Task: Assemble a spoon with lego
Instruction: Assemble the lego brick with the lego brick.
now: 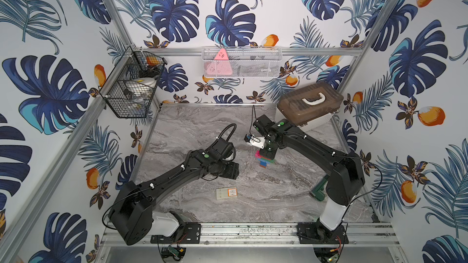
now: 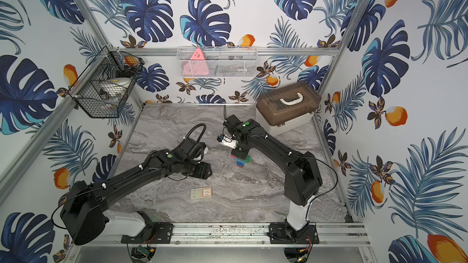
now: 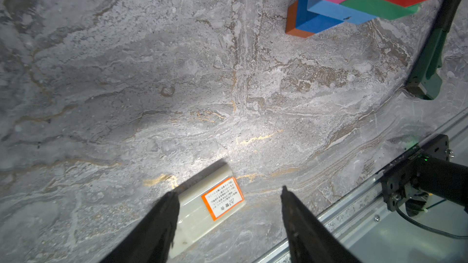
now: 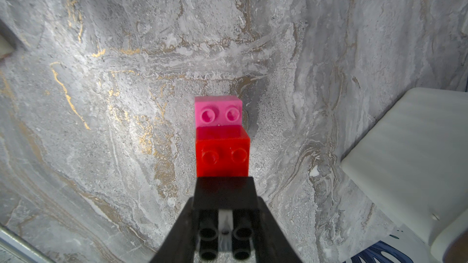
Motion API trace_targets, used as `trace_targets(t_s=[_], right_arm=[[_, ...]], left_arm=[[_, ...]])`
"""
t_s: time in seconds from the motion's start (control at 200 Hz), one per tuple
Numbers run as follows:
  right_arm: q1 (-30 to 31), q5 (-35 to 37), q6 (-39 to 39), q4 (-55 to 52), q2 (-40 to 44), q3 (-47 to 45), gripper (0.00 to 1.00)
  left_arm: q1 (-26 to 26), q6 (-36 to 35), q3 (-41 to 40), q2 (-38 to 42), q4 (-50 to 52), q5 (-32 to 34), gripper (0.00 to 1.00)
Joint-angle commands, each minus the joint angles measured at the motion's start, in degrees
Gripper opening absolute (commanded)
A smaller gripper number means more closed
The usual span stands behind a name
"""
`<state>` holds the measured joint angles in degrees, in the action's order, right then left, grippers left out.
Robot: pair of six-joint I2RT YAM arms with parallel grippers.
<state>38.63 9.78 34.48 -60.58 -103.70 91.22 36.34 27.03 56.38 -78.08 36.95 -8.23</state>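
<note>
The right gripper [image 4: 225, 207] is clenched on the black brick [image 4: 225, 189], its jaws pressed to the brick's two sides. It holds the brick at the top of the spoon [image 1: 264, 161], hard against the red brick [image 4: 222, 158], with the pink brick [image 4: 217, 112] beyond. Whether the black one is fully seated on the studs below cannot be told, since the gripper hides that joint. The spoon stands upright near the middle of the marble table [image 1: 202, 132], with the narrow orange-and-blue stem [image 3: 311, 18] on the surface and the wider pink, blue, green and red head above. The left gripper [image 3: 228, 191] hangs released and empty above the table, jaws apart, off to the side of the spoon and well clear of it. The flat beige box [image 3: 195, 213] lies on the table near it, untouched. The step in hand looks like fitting the last brick onto the head. The next move likely calls for a straight downward press to lock the studs, then a clean opening of the jaws and a vertical retreat, so that the tall, narrow-footed figure does not tip.
</note>
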Motion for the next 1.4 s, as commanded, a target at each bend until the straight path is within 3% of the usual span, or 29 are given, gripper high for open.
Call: trace_targets(t_s=[0.0, 0.585, 1.396], right_arm=[[0.2, 0.8, -0.8, -3.1, -1.0, -0.2, 0.26], [1.8, 2.3, -3.2, -8.5, -5.3, 5.4, 0.24], [2.6, 3.0, -4.2, -10.8, -5.9, 9.2, 0.23]], left_arm=[[0.2, -1.2, 1.0, 0.5, 2.5, 3.1, 0.70], [1.3, -2.8, 3.8, 0.6, 7.2, 10.5, 0.70], [2.1, -3.3, 4.5, 0.6, 8.5, 12.6, 0.70]])
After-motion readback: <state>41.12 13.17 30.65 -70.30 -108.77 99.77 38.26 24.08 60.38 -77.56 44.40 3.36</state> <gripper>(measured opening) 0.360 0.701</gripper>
